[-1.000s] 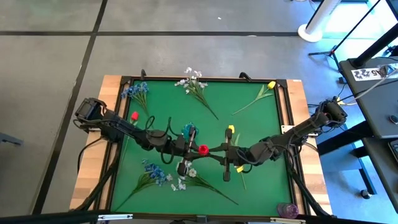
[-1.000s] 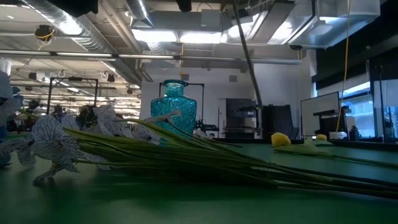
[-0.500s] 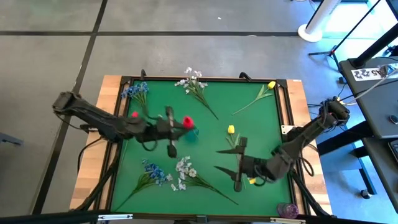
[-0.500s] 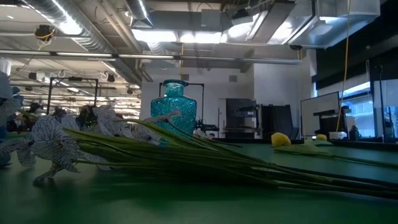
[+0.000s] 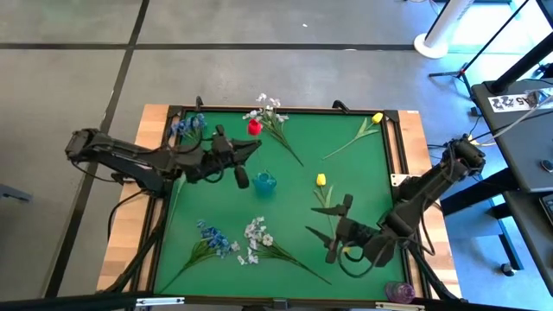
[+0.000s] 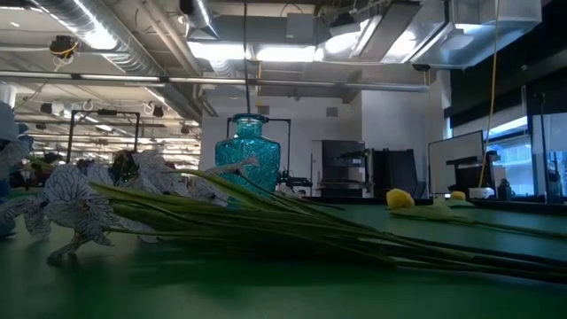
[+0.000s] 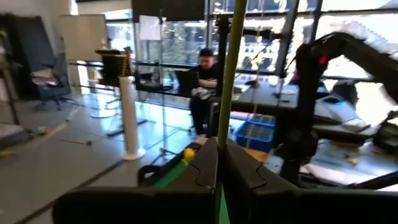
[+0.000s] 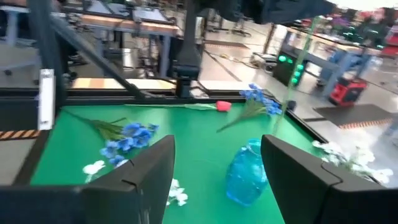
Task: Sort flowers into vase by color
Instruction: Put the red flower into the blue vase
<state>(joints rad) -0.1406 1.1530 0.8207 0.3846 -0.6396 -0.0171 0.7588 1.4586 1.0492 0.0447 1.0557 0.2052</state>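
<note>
My left gripper [image 5: 251, 149] is over the far left of the green mat, level and shut on a red tulip [image 5: 254, 127]. The tulip's thin stem [image 6: 245, 53] comes down to about the mouth of the blue glass vase [image 5: 264, 182]; whether it is inside, I cannot tell. My right gripper [image 5: 338, 229] is open over the near right, with nothing between its fingers [image 8: 214, 168]. Blue sprays [image 5: 187, 128] [image 5: 216, 238], white sprays [image 5: 270, 114] [image 5: 257, 238] and yellow tulips [image 5: 320, 180] [image 5: 377, 117] lie flat on the mat. My left gripper pinches the red tulip's green stem [image 7: 222, 132] between its two shut fingers. The fingers are level and lie across the stem. The stem runs upright through them, rising above and showing again below. The tulip is lifted clear of the mat.
Another red tulip [image 8: 222, 106] lies near the mat's left edge. A third yellow tulip [image 5: 350, 250] shows partly under my right arm. A raised black frame [image 5: 285, 110] borders the mat. A purple object [image 5: 399, 291] sits at the near right corner.
A second ago both grippers met at the red tulip in the mat's middle. My right gripper has opened, let go and drawn back toward the near right. My left gripper has carried the tulip up and toward the far left, tipping to level, so the stem now stands upright by the vase.
</note>
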